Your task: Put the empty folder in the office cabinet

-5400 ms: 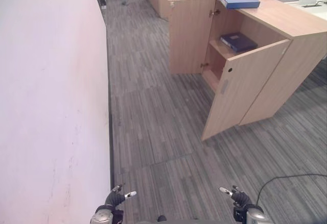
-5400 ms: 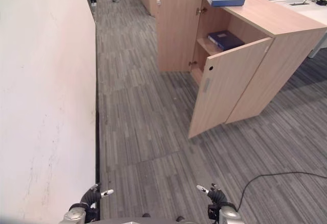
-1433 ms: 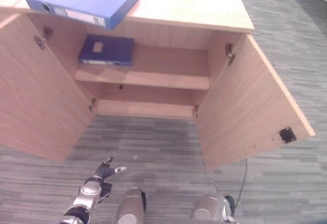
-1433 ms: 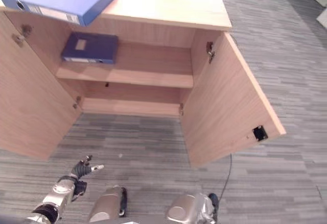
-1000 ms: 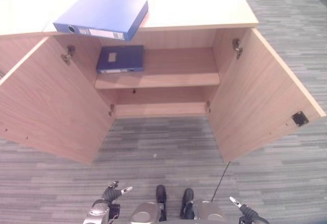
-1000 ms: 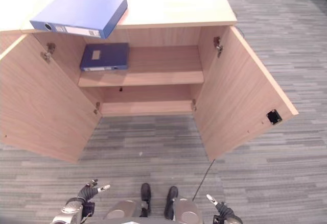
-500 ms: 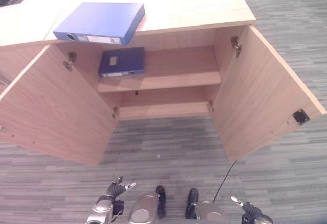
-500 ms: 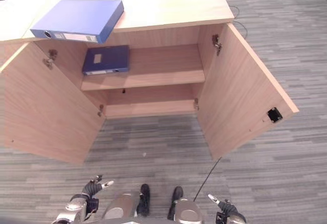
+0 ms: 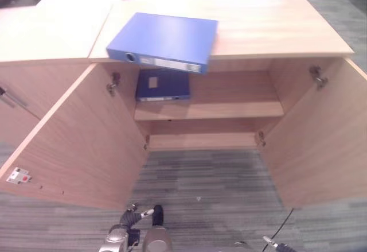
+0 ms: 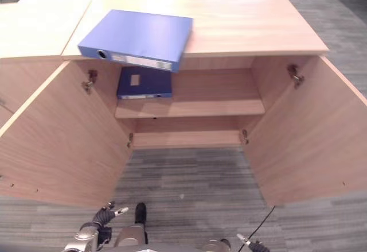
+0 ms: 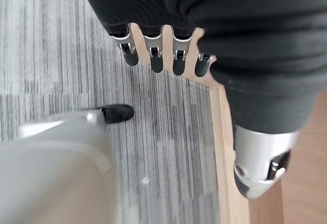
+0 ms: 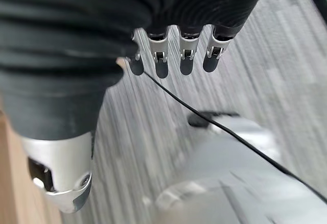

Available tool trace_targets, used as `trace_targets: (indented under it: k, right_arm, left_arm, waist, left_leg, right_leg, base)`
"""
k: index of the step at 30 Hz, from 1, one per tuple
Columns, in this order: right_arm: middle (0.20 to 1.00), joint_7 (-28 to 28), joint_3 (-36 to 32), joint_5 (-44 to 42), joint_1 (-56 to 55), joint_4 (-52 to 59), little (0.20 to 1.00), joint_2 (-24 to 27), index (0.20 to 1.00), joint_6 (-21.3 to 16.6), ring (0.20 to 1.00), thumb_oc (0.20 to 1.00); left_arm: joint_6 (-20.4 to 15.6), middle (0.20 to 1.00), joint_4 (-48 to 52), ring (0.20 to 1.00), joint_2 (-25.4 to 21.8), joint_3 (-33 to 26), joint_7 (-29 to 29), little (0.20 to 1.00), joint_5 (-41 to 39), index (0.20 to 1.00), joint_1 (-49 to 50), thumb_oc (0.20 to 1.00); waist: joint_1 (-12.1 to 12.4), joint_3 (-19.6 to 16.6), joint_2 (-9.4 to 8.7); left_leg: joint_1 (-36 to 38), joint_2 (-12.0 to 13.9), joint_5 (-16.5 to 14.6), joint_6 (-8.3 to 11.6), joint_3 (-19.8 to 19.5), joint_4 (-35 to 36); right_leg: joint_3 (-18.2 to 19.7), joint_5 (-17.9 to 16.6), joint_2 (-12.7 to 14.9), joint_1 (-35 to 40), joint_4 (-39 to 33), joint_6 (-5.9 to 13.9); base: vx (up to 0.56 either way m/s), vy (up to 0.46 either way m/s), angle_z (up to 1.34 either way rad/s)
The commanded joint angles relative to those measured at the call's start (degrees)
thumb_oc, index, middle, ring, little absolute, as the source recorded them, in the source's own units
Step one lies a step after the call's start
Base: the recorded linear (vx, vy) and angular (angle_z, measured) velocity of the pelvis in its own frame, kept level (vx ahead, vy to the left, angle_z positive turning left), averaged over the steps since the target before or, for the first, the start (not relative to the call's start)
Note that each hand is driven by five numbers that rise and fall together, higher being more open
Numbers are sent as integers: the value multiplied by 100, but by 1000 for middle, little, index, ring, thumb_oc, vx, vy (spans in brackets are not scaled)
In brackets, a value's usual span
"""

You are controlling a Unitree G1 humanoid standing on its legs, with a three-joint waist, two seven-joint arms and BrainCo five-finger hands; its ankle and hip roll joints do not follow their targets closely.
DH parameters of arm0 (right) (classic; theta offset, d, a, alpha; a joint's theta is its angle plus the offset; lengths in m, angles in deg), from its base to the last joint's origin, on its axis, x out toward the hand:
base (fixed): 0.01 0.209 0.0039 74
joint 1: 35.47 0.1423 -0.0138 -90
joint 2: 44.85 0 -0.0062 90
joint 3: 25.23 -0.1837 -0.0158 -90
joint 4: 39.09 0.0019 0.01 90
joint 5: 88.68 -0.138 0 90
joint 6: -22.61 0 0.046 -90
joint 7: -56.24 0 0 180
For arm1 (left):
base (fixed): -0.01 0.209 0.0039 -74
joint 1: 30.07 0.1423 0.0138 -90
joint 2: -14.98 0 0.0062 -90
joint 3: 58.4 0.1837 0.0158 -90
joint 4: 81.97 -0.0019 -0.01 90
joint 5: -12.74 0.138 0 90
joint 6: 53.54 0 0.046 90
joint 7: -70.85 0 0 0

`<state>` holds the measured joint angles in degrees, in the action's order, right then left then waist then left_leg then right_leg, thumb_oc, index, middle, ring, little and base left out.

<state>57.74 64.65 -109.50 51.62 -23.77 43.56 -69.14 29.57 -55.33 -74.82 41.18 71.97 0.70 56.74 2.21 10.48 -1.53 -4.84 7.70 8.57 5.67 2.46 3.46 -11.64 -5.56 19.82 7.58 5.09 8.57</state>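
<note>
Left eye view: office cabinet [image 9: 200,100], both doors swung wide. Blue folder [image 9: 163,41] flat on counter [image 9: 275,28] above cabinet's left side, spine toward robot, long axis running left-right and skewed, right end overhanging front edge. Dark blue folder [image 9: 162,85] flat on upper shelf, left part. Left hand [image 9: 133,217] low over carpet, fingers loosely extended, holding nothing.

Right eye view: right hand [image 10: 251,244] at bottom edge.

Left wrist view: fingers [image 11: 153,55] straight, nothing held, carpet and door edge beyond.

Right wrist view: fingers [image 12: 186,55] straight, nothing held.

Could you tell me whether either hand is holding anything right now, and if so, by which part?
Nothing is held: left hand and right hand hang open.
</note>
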Motion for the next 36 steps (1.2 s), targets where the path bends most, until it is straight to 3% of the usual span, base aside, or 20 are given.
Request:
trace_targets:
  k: [1, 3, 4, 5, 6, 7, 8, 12, 13, 15, 16, 20, 22, 27, 30, 31, 32, 36]
  right_arm:
    - [1000, 42, 81, -19, 318, 77, 1000, 299, 1000, -34, 1000, 1000]
    - [1000, 57, 140, -52, 404, 209, 1000, 205, 1000, -65, 1000, 1000]
    - [1000, 57, 140, -52, 404, 209, 1000, 204, 1000, -65, 1000, 1000]
    - [1000, 61, 262, -22, 502, 337, 1000, 110, 1000, -93, 1000, 1000]
    - [1000, 64, 265, -22, 505, 339, 1000, 106, 1000, -91, 1000, 1000]
    - [1000, 88, 314, -46, 580, 456, 1000, 80, 1000, -130, 1000, 1000]
    - [1000, 101, 312, -63, 616, 511, 1000, 67, 1000, -142, 1000, 1000]
    - [1000, 118, 331, -110, 643, 664, 1000, 17, 1000, -198, 1000, 1000]
    - [1000, 125, 307, -186, 630, 720, 1000, 5, 1000, -232, 1000, 1000]
    - [1000, 133, 287, -220, 620, 710, 1000, 3, 1000, -235, 1000, 1000]
    - [1000, 142, 248, -249, 623, 659, 1000, 6, 1000, -225, 1000, 1000]
    - [1000, 162, 206, -263, 590, 611, 1000, 0, 1000, -214, 1000, 1000]
    - [1000, 171, 143, -269, 520, 550, 1000, 8, 1000, -197, 1000, 1000]
    - [1000, 148, 56, -139, 389, 338, 1000, 103, 1000, -134, 1000, 1000]
    - [1000, 126, 94, -1, 321, 304, 1000, 227, 1000, -132, 1000, 1000]
    - [1000, 126, 94, -1, 321, 304, 1000, 228, 1000, -132, 1000, 1000]
    - [1000, 124, 147, 41, 370, 337, 1000, 335, 1000, -162, 1000, 1000]
    - [1000, 141, 172, 13, 430, 467, 1000, 575, 1000, -229, 1000, 1000]
  left_arm:
    - [-119, 1000, 34, 1000, -34, 52, 15, 1000, 103, 1000, -67, 1000]
    - [-124, 1000, 105, 1000, -117, 33, 26, 1000, 91, 1000, -84, 1000]
    - [-124, 1000, 105, 1000, -118, 33, 26, 1000, 91, 1000, -84, 1000]
    - [-114, 1000, 123, 1000, -208, -36, 52, 1000, 75, 1000, -83, 1000]
    - [-112, 1000, 124, 1000, -212, -41, 51, 1000, 75, 1000, -83, 1000]
    - [-115, 1000, 131, 1000, -293, -119, 105, 1000, 29, 1000, -84, 1000]
    - [-108, 1000, 141, 1000, -319, -151, 117, 1000, 7, 1000, -69, 1000]
    - [-104, 1000, 145, 1000, -377, -173, 127, 1000, 43, 1000, -58, 1000]
    - [-119, 1000, 188, 1000, -387, -151, 120, 1000, 79, 1000, -62, 1000]
    - [-125, 1000, 194, 1000, -389, -141, 119, 1000, 85, 1000, -59, 1000]
    - [-132, 1000, 152, 1000, -364, -113, 120, 1000, 103, 1000, -80, 1000]
    - [-167, 1000, 118, 1000, -322, -48, 168, 1000, 128, 1000, -143, 1000]
    - [-192, 1000, 131, 1000, -317, -27, 213, 1000, 122, 1000, -209, 1000]
    - [-217, 1000, 53, 1000, -252, -66, 210, 1000, 87, 1000, -195, 1000]
    - [-218, 1000, 10, 1000, -141, -177, 227, 1000, -15, 1000, -50, 1000]
    - [-218, 1000, 10, 1000, -141, -177, 227, 1000, -15, 1000, -50, 1000]
    - [-226, 1000, 3, 1000, -99, -195, 231, 1000, -103, 1000, -13, 1000]
    - [-196, 1000, 32, 1000, 5, -236, 216, 1000, -239, 1000, -4, 1000]
  waist:
    - [44, 15, 151]
    - [78, 43, 74]
    - [82, 41, 70]
    - [114, 91, 11]
    - [125, 93, -2]
    - [171, 188, 4]
    - [176, 211, 48]
    - [157, 257, 100]
    - [123, 303, 78]
    - [102, 321, 68]
    - [36, 347, 50]
    - [-117, 426, 80]
    - [-236, 482, 80]
    - [-264, 302, 71]
    - [-292, 129, 253]
    - [-294, 129, 255]
    - [-266, 111, 334]
    - [-233, 164, 490]
  left_leg:
    - [-112, 470, -126, 310, -60, -8]
    - [-24, 294, -261, 142, 21, -10]
    - [-24, 292, -261, 141, 26, -10]
    - [99, 166, -357, 17, 114, 16]
    - [102, 155, -360, 9, 132, 14]
    - [229, 73, -443, -86, 236, 43]
    - [285, 65, -484, -140, 236, 64]
    - [529, 1, -665, -216, 263, 153]
    - [626, -60, -756, -198, 229, 154]
    - [658, -66, -802, -167, 215, 154]
    - [732, -39, -900, -97, 184, 154]
    - [892, 98, -1021, 32, 53, 148]
    - [1008, 258, -1085, 181, -63, 59]
    - [1148, 340, -1118, 342, -111, 60]
    - [1255, 724, -964, 539, -206, 75]
    - [1255, 727, -964, 540, -208, 75]
    - [1189, 912, -770, 648, -227, -9]
    - [912, 1188, -64, 816, -271, -352]
  right_leg:
    - [442, 766, -123, -203, 300, 414]
    - [544, 447, -1, -422, 640, 457]
    - [550, 448, 2, -428, 644, 458]
    - [551, -54, 82, -615, 1016, 498]
    - [576, -57, 94, -631, 1025, 508]
    - [450, -567, 192, -792, 1345, 571]
    - [387, -621, 192, -860, 1529, 563]
    - [227, -554, 123, -1120, 1770, 584]
    - [135, -337, 43, -1136, 1373, 526]
    - [97, -255, 34, -1133, 1066, 515]
    - [81, -194, 49, -1220, 462, 538]
    - [351, -407, 108, -1470, -11, 626]
    - [628, -729, 244, -1595, -189, 643]
    - [675, -527, 235, -1404, -170, 643]
    - [479, -89, 17, -1186, -159, 600]
    - [475, -89, 15, -1182, -160, 599]
    - [392, 87, -157, -1082, -225, 496]
    - [55, 311, -451, -765, -454, 290]
  base:
    - [108, 298, 4]
    - [82, 258, 3]
    - [84, 268, -9]
    - [57, 185, -13]
    - [88, 318, -34]
    - [61, 226, -35]
    - [61, 221, -37]
    - [114, 181, -14]
    - [156, 5, -7]
    - [165, -49, 0]
    - [180, -141, 9]
    - [171, -162, 25]
    - [218, -323, 43]
    - [136, -166, 28]
    - [196, -300, -12]
    - [162, -426, 18]
    - [65, -305, 7]
    - [35, -276, 9]
